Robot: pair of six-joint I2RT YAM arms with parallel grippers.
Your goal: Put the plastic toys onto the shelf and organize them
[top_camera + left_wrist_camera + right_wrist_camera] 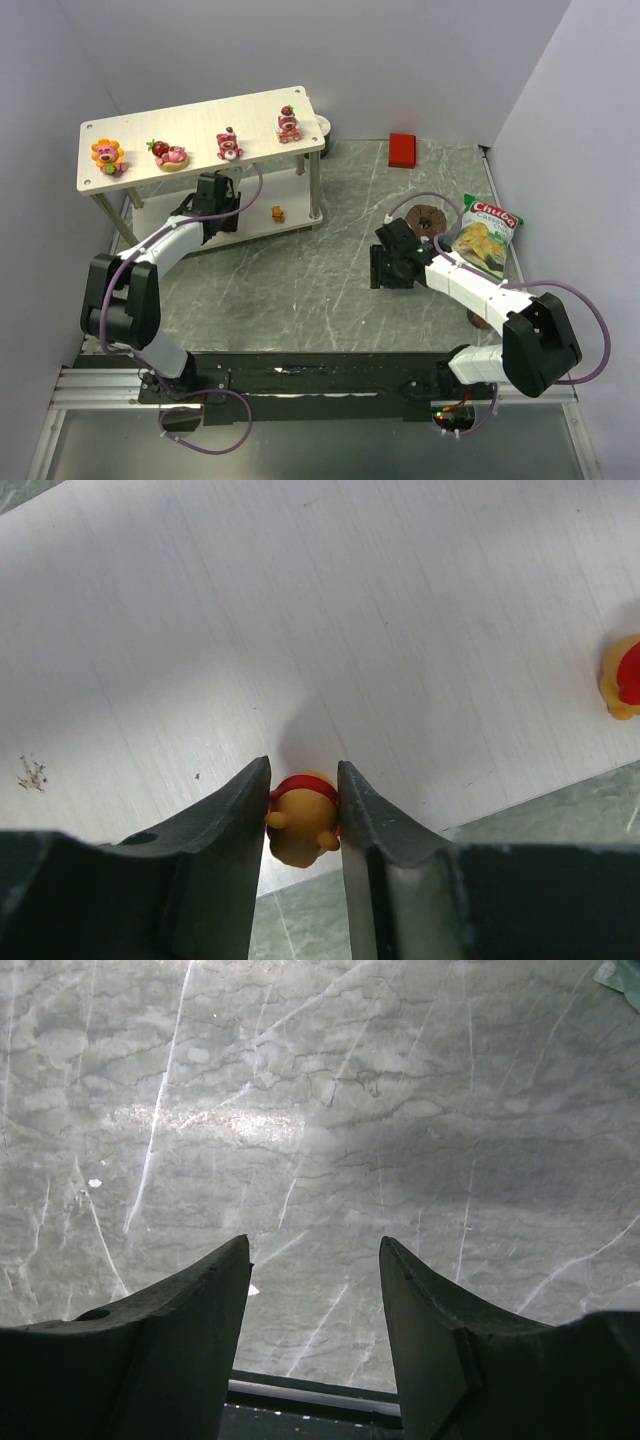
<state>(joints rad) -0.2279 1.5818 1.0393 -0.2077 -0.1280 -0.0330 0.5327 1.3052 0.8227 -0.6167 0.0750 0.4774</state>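
The left tool (303, 777) is pinching a small orange bear (300, 830) in a red shirt, its jaws narrowed onto the figurine's two sides. It is hanging low over the lower board (330, 620) of the shelf (200, 128), close to that board's front edge. The bear is sitting directly between the fingertips with the board right beneath it, so the coming move is probably a short drop and a release. I cannot tell whether the bear is hanging upright.

A second orange bear (622, 675) is resting on the same board at about 2 o'clock from the tool in the left wrist view, well apart. On the top board, a flower-faced figurine (107, 155) and three pink strawberry bears (229, 145) are lining up in a row.

The right tool (315, 1260) is gaping wide and empty over the grey table (300, 1080), at about 4 o'clock from the shelf in the top view. That is leaving the left arm far nearer.
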